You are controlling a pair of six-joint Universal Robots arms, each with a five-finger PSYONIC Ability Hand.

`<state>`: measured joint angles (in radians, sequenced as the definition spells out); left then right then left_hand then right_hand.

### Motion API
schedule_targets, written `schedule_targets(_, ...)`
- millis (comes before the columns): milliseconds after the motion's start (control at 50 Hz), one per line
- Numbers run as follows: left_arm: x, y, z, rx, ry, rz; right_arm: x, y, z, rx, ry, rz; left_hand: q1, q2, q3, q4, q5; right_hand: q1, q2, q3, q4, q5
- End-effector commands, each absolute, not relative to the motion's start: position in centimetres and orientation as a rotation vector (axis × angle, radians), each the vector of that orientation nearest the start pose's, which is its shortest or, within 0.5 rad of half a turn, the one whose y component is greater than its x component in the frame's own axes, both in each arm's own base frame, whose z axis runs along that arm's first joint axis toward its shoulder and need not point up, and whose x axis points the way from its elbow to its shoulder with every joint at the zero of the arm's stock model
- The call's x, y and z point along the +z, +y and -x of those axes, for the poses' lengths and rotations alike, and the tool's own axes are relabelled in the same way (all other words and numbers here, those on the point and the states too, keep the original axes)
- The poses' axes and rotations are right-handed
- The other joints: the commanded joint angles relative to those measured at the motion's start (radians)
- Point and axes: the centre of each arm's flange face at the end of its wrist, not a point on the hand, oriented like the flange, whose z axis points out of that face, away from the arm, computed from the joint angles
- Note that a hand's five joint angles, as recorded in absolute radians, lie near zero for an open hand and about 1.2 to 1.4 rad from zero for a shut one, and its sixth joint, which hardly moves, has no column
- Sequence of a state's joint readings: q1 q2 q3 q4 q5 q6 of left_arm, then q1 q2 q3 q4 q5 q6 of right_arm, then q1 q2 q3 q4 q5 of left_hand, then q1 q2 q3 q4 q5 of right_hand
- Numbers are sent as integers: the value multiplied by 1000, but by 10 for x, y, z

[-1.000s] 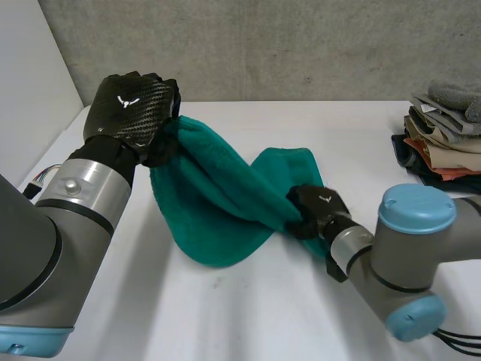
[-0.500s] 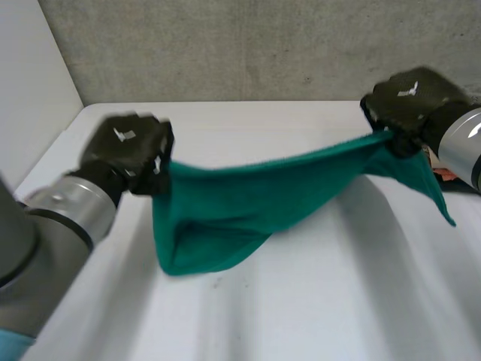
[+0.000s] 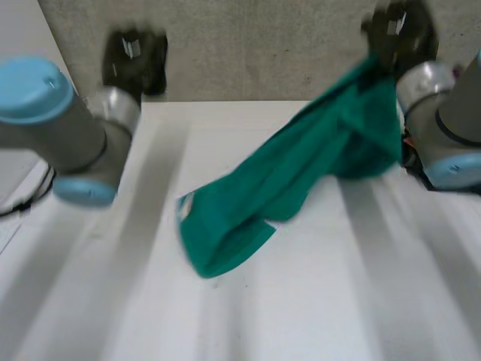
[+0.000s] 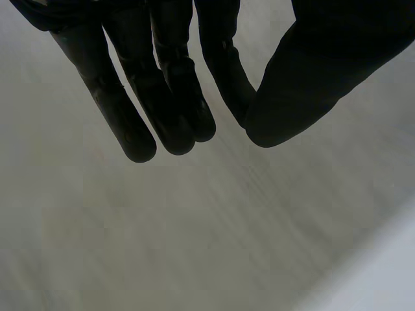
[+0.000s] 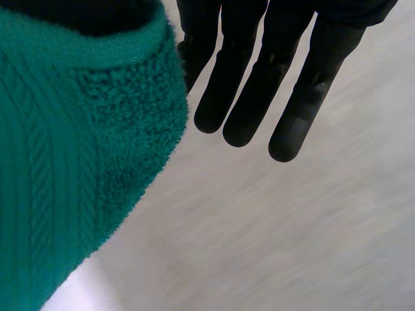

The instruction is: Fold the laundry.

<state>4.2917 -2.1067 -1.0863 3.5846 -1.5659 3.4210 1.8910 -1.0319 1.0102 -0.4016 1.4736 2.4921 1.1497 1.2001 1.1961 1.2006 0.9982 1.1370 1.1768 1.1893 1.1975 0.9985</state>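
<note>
Towel (image 3: 301, 180) hangs from the right hand (image 3: 397, 30) down onto the table (image 3: 301, 316); its grip cannot be told. Left hand (image 3: 135, 56), well apart from the towel, is slack and empty.

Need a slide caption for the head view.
Right hand holds green towel high, tail on table; left hand raised, empty.

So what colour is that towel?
The towel is teal green; clearest in the right wrist view.
</note>
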Motion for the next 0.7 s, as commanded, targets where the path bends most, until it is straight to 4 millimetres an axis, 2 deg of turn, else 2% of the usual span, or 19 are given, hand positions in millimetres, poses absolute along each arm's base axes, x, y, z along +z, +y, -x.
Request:
schedule_targets(20,400,-346,297,-3024,1131,-388,386,-371,-294,-3123,1001,702,247,196,200,196,223,259,219,207,199,223)
schedule_targets(60,394,-343,295,-3002,1171,-401,382,-370,-295,-3101,1037,720,247,196,200,196,223,259,219,207,199,223)
schedule_targets(140,352,-339,295,-2885,1409,-493,354,-364,-300,-2954,1246,848,247,196,200,196,223,259,219,207,199,223)
schedule_targets(160,332,-336,296,-2831,1506,-541,340,-359,-303,-2879,1318,904,247,196,200,196,223,259,219,207,199,223)
schedule_targets(180,322,-335,295,-2801,1557,-563,333,-358,-304,-2848,1352,926,247,196,200,196,223,259,219,207,199,223)
schedule_targets(200,313,-333,296,-2775,1604,-587,328,-356,-305,-2821,1371,941,180,130,134,129,157,259,219,207,199,223)
schedule_targets(220,304,-331,295,-2750,1645,-610,323,-354,-305,-2798,1384,950,-76,-127,-123,-127,-99,259,219,207,199,223)
schedule_targets(240,288,-326,296,-2714,1709,-665,321,-348,-305,-2767,1386,959,-614,-664,-660,-665,-637,259,219,207,199,223)
schedule_targets(260,281,-324,297,-2700,1736,-692,325,-343,-305,-2761,1374,956,-814,-864,-860,-865,-837,259,219,207,199,223)
schedule_targets(280,275,-323,298,-2689,1762,-719,330,-338,-304,-2756,1359,954,-918,-968,-964,-968,-941,259,219,207,199,223)
schedule_targets(320,266,-321,301,-2690,1807,-786,346,-322,-301,-2745,1306,945,-939,-990,-986,-990,-962,259,219,207,199,223)
schedule_targets(380,251,-322,306,-2687,1892,-825,358,-307,-299,-2727,1262,952,-948,-998,-994,-999,-971,259,219,207,199,223)
schedule_targets(400,238,-323,309,-2678,1977,-830,366,-297,-299,-2713,1237,959,-948,-998,-994,-999,-971,259,219,207,199,223)
schedule_targets(460,225,-325,315,-2664,2103,-830,380,-280,-298,-2694,1216,968,-942,-993,-989,-993,-965,259,219,207,199,223)
schedule_targets(540,204,-318,328,-2571,2355,-875,405,-256,-290,-2683,1209,973,-925,-975,-971,-975,-948,259,219,207,199,223)
schedule_targets(640,169,-300,345,-2335,2738,-982,419,-240,-287,-2679,1189,950,-837,-887,-883,-888,-860,259,219,207,199,223)
schedule_targets(700,144,-279,358,-2146,2965,-1072,425,-229,-286,-2663,1177,937,-737,-787,-783,-788,-760,259,219,207,199,223)
